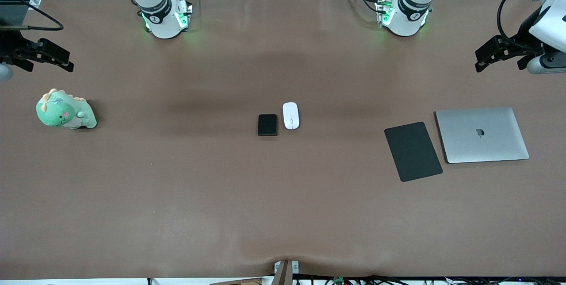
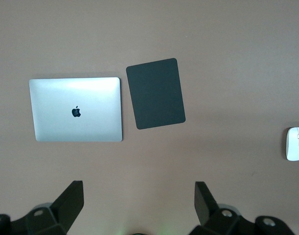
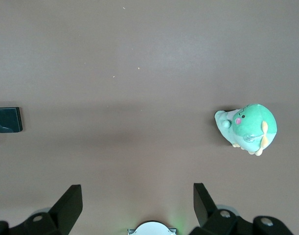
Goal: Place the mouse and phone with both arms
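The white oval mouse (image 1: 291, 115) and the small black phone (image 1: 267, 125) lie side by side at the middle of the table, the phone toward the right arm's end. The mouse also shows in the left wrist view (image 2: 295, 143), and the phone in the right wrist view (image 3: 8, 120). My left gripper (image 1: 484, 58) hangs open and empty over bare table at the left arm's end (image 2: 138, 196). My right gripper (image 1: 48, 57) hangs open and empty over bare table at the right arm's end (image 3: 137, 198). Both are far from the mouse and phone.
A flat black mouse pad (image 1: 413, 151) and a closed silver laptop (image 1: 482, 134) lie side by side toward the left arm's end; both show in the left wrist view (image 2: 156, 93) (image 2: 76, 109). A green plush dinosaur (image 1: 65, 110) sits toward the right arm's end (image 3: 247, 128).
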You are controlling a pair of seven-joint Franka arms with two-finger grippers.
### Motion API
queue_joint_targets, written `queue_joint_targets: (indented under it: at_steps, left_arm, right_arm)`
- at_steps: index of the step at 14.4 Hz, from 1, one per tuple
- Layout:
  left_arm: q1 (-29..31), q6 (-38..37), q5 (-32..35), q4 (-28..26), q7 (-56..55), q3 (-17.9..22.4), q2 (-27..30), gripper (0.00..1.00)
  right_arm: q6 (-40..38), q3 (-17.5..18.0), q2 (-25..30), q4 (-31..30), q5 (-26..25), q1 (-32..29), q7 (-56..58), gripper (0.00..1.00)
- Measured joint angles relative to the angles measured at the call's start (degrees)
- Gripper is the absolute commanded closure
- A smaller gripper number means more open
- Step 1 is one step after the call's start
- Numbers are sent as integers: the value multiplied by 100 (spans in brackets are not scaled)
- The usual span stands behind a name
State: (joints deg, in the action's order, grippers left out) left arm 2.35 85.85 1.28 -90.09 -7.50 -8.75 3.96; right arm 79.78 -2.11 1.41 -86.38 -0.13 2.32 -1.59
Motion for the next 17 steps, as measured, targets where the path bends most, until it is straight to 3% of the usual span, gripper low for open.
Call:
queue_joint_targets:
  at_steps: [12, 17]
  left_arm:
    - [-13, -7, 0, -14, 0, -30, -63, 0]
    - [-82, 50, 0, -36, -293, -479, -391, 0]
  right_arm:
    - [0, -2, 0, -8, 0, -1, 0, 0]
    - [0, -4, 0, -12, 0, -3, 0, 0]
